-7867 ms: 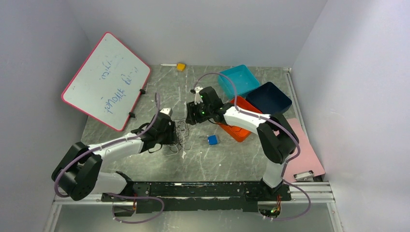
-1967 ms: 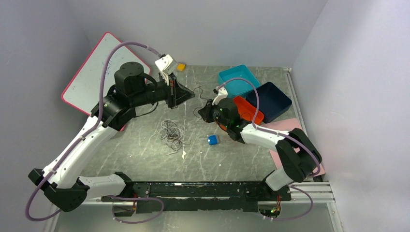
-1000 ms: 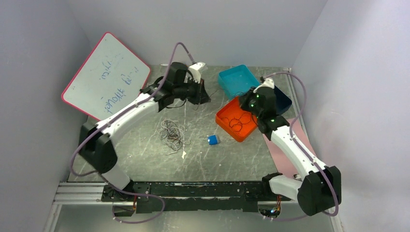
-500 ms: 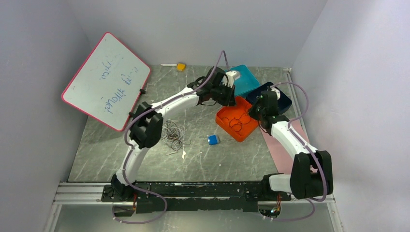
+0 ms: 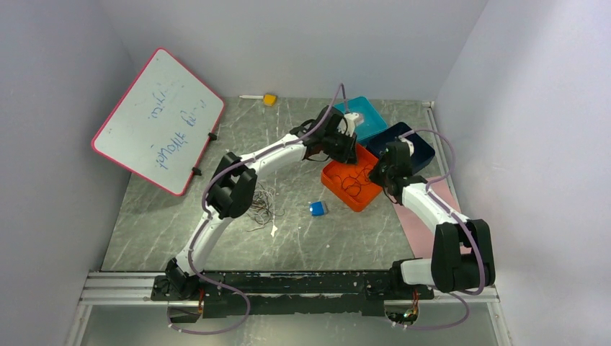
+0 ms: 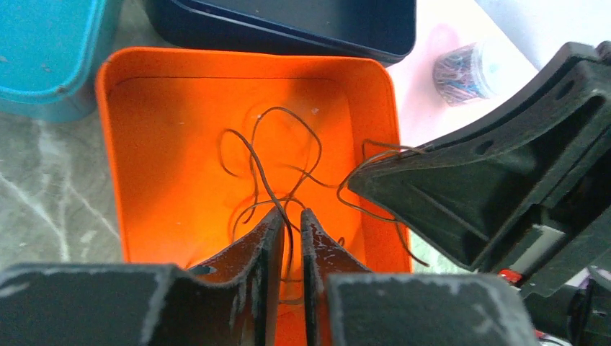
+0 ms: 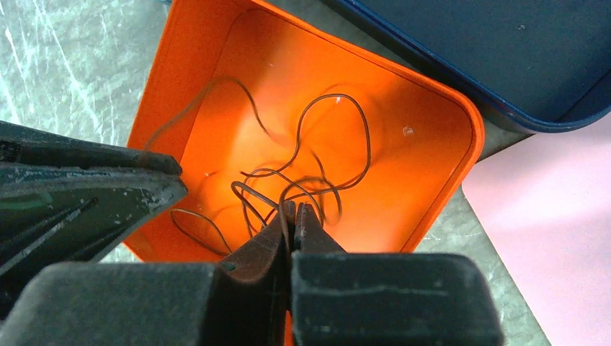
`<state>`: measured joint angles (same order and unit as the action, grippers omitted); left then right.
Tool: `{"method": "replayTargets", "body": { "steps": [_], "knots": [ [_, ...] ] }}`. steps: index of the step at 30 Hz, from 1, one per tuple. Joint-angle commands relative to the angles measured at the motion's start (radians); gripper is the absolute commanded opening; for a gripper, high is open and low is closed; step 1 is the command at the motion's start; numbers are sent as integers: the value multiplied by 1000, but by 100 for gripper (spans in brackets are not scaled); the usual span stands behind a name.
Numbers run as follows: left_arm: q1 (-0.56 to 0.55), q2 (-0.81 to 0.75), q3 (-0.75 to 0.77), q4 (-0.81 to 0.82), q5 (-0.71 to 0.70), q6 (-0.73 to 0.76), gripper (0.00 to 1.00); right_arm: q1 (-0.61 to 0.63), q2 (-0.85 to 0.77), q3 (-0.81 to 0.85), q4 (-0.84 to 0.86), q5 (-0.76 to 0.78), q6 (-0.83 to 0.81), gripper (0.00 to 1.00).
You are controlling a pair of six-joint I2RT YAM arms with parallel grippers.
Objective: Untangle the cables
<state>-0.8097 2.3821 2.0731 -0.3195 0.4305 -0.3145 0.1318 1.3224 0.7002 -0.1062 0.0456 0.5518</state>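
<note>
A thin dark cable (image 6: 252,155) lies in loose loops inside the orange tray (image 6: 108,144). My left gripper (image 6: 290,213) hangs over the tray's back corner, jaws slightly open, with one strand running loose through the narrow gap. My right gripper (image 7: 294,207) is shut on the same cable (image 7: 360,130) at its tips, low over the tray (image 7: 447,187). From above, both grippers, left (image 5: 348,150) and right (image 5: 376,174), meet over the tray (image 5: 331,176). A whitish-grey tangle of cables (image 5: 261,203) lies on the table, partly behind the left arm.
A teal tray (image 5: 366,115) and a dark blue tray (image 5: 419,144) stand behind the orange one. A blue block (image 5: 317,208) lies near the tangle. A whiteboard (image 5: 155,119) leans at the left, a pink clipboard (image 5: 454,231) at the right, a yellow block (image 5: 269,99) at the back.
My left arm has swung right from the table's back centre to over the orange tray, and its jaws have just parted. The right gripper has dropped closer to the tray, still shut.
</note>
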Motion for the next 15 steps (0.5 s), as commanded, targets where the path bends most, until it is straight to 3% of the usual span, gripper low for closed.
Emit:
{"method": "replayTargets", "body": {
  "steps": [1, 6, 13, 15],
  "knots": [
    [-14, -21, 32, 18, 12, 0, 26, -9, -9, -7, 20, 8, -17, 0],
    [-14, -81, -7, 20, -31, 21, 46, -9, -15, -6, 14, 19, -25, 0],
    [-7, -257, -140, 38, -138, 44, 51, -10, 8, -4, 56, -32, -43, 0],
    [1, -330, -207, 54, -166, 47, 52, -9, 31, 17, 55, -48, -55, 4]
  ]
}}
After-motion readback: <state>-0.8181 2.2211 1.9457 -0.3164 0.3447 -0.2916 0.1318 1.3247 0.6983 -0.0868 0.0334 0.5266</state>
